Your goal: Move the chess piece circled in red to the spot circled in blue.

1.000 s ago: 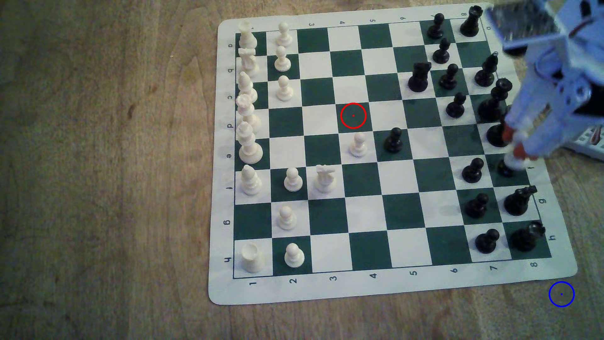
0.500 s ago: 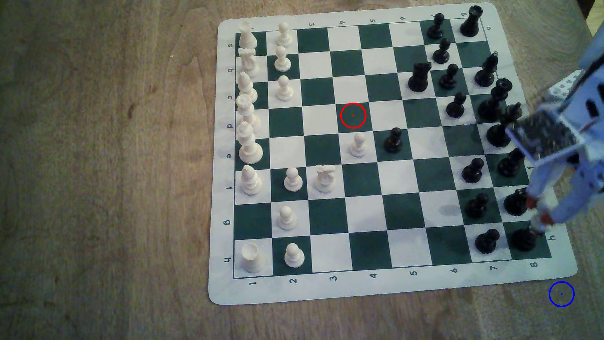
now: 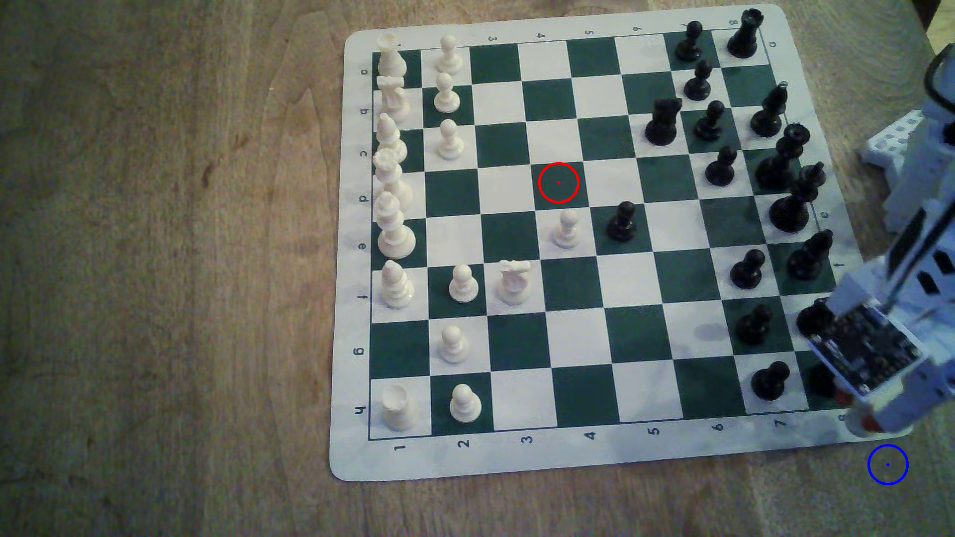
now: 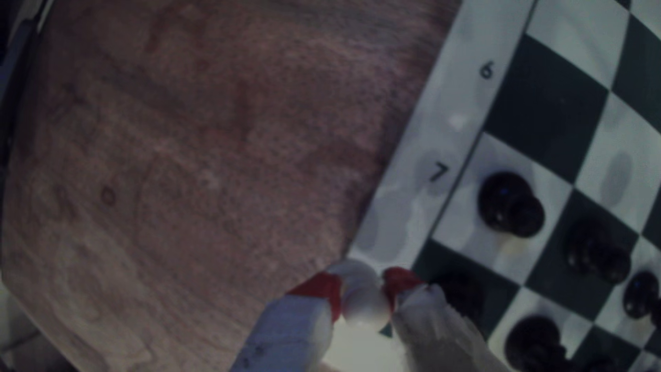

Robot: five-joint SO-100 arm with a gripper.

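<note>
The chess piece (image 4: pixel 363 300), a cream-white pawn, is pinched between my red-tipped fingers (image 4: pixel 322 286); my gripper (image 4: pixel 361 290) is shut on it. In the exterior view my gripper (image 3: pixel 859 413) hangs over the near right corner of the board mat (image 3: pixel 620 454), and a pale bit of the chess piece (image 3: pixel 856 427) shows below the red tips. The spot (image 3: pixel 888 464), a blue ring on bare wood, lies just beyond that corner, a short way from the gripper. The red ring (image 3: pixel 558 182) encloses an empty dark square mid-board.
Black pieces crowd the board's right columns; a black pawn (image 3: pixel 771 380) and a partly hidden black piece (image 3: pixel 819 379) stand right by the gripper. Another white pawn (image 3: pixel 567 230) stands near the red ring. The arm's white base (image 3: pixel 909 149) sits off the board's right edge.
My gripper has carried the pawn down the exterior view's right side of the board, from the f row past the h row to the near right corner by the blue ring.
</note>
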